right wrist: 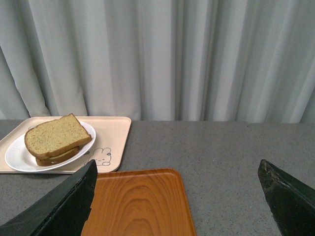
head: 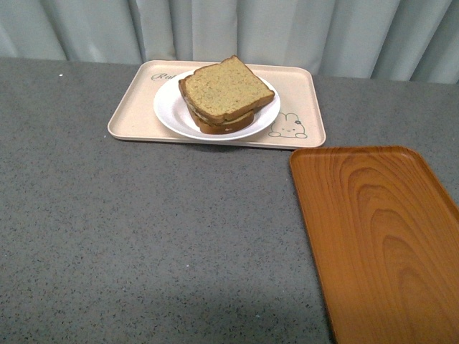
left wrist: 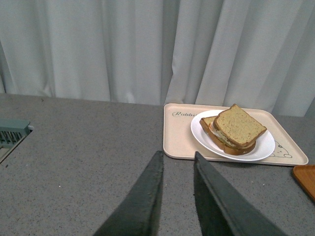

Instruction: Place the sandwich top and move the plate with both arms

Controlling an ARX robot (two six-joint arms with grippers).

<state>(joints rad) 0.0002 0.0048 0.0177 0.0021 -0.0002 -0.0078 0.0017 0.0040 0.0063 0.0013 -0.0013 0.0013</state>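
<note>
- The sandwich top [head: 226, 87], a light tan speckled slice with a thin brown crust, is lying on a darker lower slice [head: 224, 123] (a pale filling is peeking out between them), a little askew.
- The stack is sitting on the round white plate [head: 171, 107], and the plate is resting on the beige rabbit-print tray [head: 136, 107] at the far side of the grey table [head: 143, 236], in front of pale curtains [head: 287, 29].
- The orange wood-grain tray [head: 376, 236] is lying nearer, to the right, right up against the beige one.
- The left gripper [left wrist: 178, 160] is hovering over bare table, its dark fingers [left wrist: 147, 196] almost closed with a narrow gap and nothing between them; the plate is lying well ahead and to its right.
- The right gripper [right wrist: 177, 172] is standing wide apart and empty above the orange tray, its fingers [right wrist: 74, 196] not touching anything; the sandwich is lying ahead to its left.
- Neither arm is showing in the front view.
</note>
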